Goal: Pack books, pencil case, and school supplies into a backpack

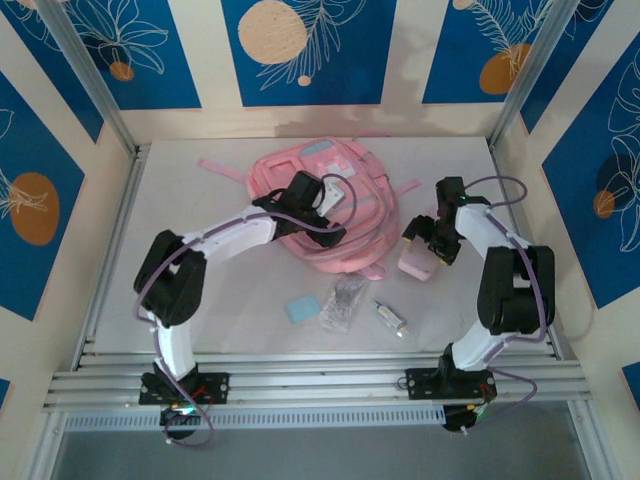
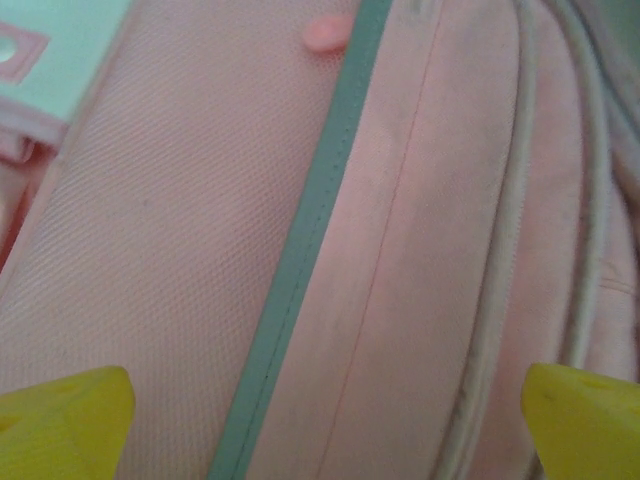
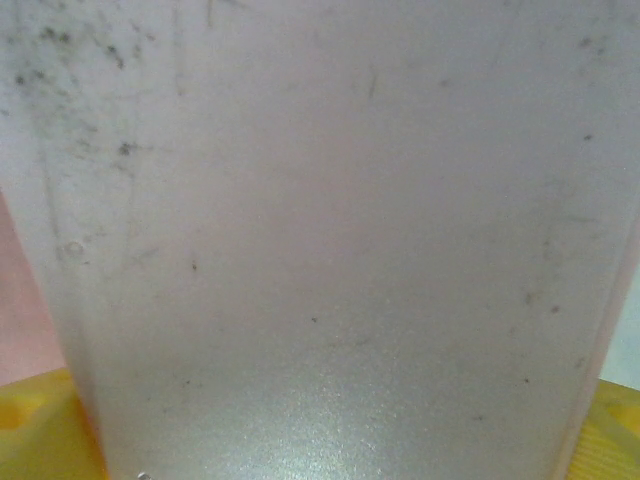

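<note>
The pink backpack lies flat at the table's middle, its pink fabric and a grey-green trim strip close under the left wrist camera. My left gripper hovers low over it, open, with nothing between its yellow fingertips. The pale pink pencil case is right of the backpack. My right gripper holds it off the table, a yellow finger at each edge of the case. A light blue pad, a clear bag and a small tube lie nearer me. The books are out of view.
Pink straps trail from the backpack to the far left and right. The white table is fenced by aluminium rails at the near edge and posts at the back corners.
</note>
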Available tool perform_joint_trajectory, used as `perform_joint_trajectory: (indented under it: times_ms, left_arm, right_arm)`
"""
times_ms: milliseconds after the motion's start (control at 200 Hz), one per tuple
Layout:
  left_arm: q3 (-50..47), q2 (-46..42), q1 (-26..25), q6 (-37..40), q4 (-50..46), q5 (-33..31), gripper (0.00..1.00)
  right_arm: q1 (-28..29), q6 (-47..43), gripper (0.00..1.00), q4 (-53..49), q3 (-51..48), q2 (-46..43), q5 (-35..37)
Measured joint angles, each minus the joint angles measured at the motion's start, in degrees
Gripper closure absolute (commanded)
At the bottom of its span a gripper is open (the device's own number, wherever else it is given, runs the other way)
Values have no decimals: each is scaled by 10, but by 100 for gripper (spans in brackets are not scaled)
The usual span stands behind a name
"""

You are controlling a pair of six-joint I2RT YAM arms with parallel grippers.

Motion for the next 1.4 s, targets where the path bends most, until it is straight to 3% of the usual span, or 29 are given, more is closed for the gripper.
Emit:
perform_joint_trajectory:
  times_ms: [135,215,290,380,450,685,885,990,1190,1400]
  left_arm:
    - [45,57,-12,41,-16,-29,6]
    - [62,78,-12,56,-24,-33,17]
    - [70,89,-13,68,-29,-33,36]
    - [77,95,-18,79,-34,-33,66]
    - [83,96,-19,83,-37,-34,100]
    - [126,96,1,51,-86,31,100]
    - [162,82,64,-69,-96,169,100]
    - [162,62,99,-126,-78,211,100]
    - [170,40,134,-205,-43,238,100]
    - [170,40,138,-254,-27,259,100]
  right_arm:
    - [-10,-10,27,-5,-6,-40,-21]
    - [-14,-15,27,-9,-10,-50,-29]
    - [-17,-19,27,-13,-16,-57,-37]
    - [-24,-22,28,-16,-21,-62,-45]
    - [-28,-24,30,-16,-22,-66,-49]
    - [-34,-35,31,-17,-22,-99,-64]
    - [-31,-40,32,-19,-26,-132,-96]
    - [-19,-37,32,-15,-30,-136,-120]
    - [69,5,32,43,-26,-110,-166]
    - [146,83,32,123,55,17,-194]
